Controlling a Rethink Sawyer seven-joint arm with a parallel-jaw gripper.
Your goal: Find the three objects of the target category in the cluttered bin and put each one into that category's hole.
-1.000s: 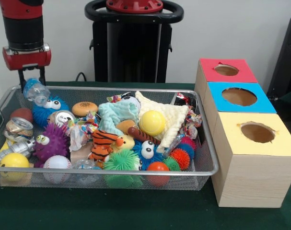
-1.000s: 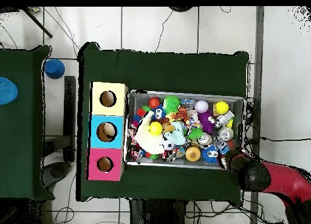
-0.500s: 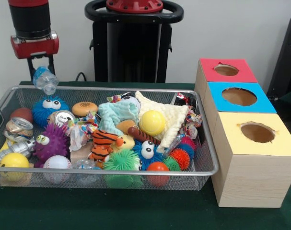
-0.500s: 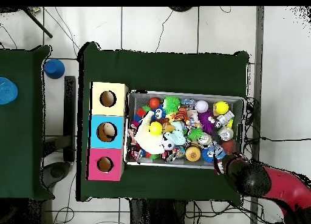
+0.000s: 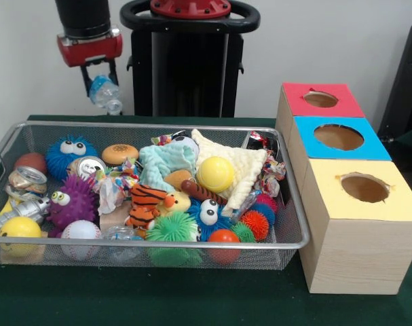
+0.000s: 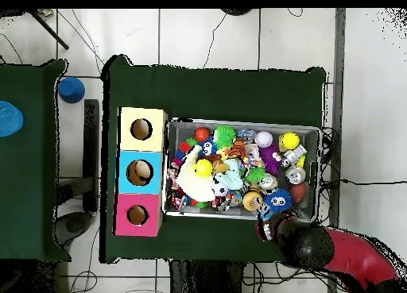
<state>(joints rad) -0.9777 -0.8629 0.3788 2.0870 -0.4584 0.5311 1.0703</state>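
My gripper [image 5: 102, 87] hangs above and behind the far left rim of the wire bin [image 5: 158, 125], shut on a crushed clear plastic bottle [image 5: 106, 94] held clear of the bin. In the overhead view the arm's head [image 6: 302, 244] sits just outside the bin's rim [image 6: 238, 121], with the bottle [image 6: 266, 229] showing at its edge. The bin holds a crushed can [image 5: 90, 165], a glass jar [image 5: 27, 182] and a silver bottle [image 5: 19, 210] among toys. To the right stand the red box [image 5: 297, 95], the blue box [image 5: 307, 129] and the yellow box [image 5: 328, 190], each with a round hole on top.
The bin is heaped with spiky balls, a yellow ball [image 5: 215, 174], a tiger plush [image 5: 146, 202], cloths and a baseball [image 5: 81, 231]. The robot's black pedestal [image 5: 189, 61] stands behind it. Green cloth covers the table [image 5: 192, 299].
The gripper has risen and moved right in the front view, carrying the bottle up from the bin's left corner to above its far rim.
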